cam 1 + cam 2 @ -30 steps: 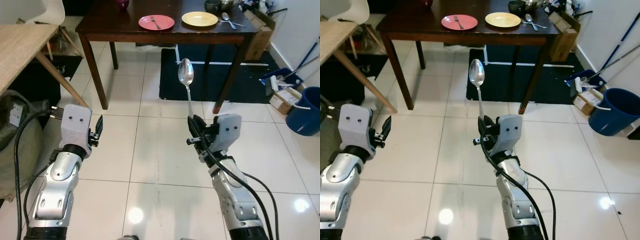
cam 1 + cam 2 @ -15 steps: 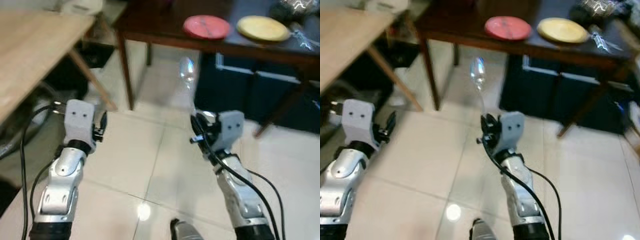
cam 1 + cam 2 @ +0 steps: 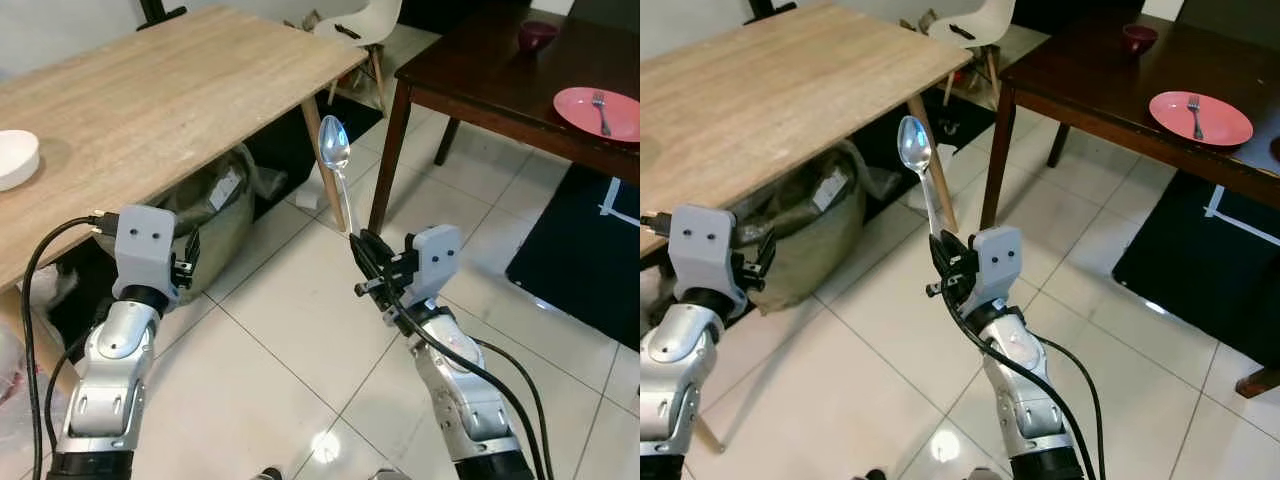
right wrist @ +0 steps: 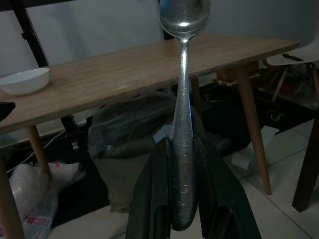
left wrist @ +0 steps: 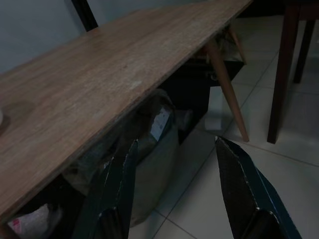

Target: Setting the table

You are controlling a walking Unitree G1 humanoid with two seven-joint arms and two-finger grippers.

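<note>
Upright, a slim shiny metal spoon [image 3: 336,165] clamped low on its handle by the right gripper [image 3: 372,262], bowl up, just off the long pale wooden table [image 3: 150,110]. Probably light, stiff, slippery; best pinched mid-handle. Beside that table, left gripper [image 5: 174,199] spread, empty.

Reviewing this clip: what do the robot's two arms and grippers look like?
Both arms are silver, jointed shells with oval cut-outs, each ending in a boxy pale grey wrist housing with two small dark dots. Loose black cables run along each arm. The left gripper and right gripper each have two long, flat black fingers.
</note>
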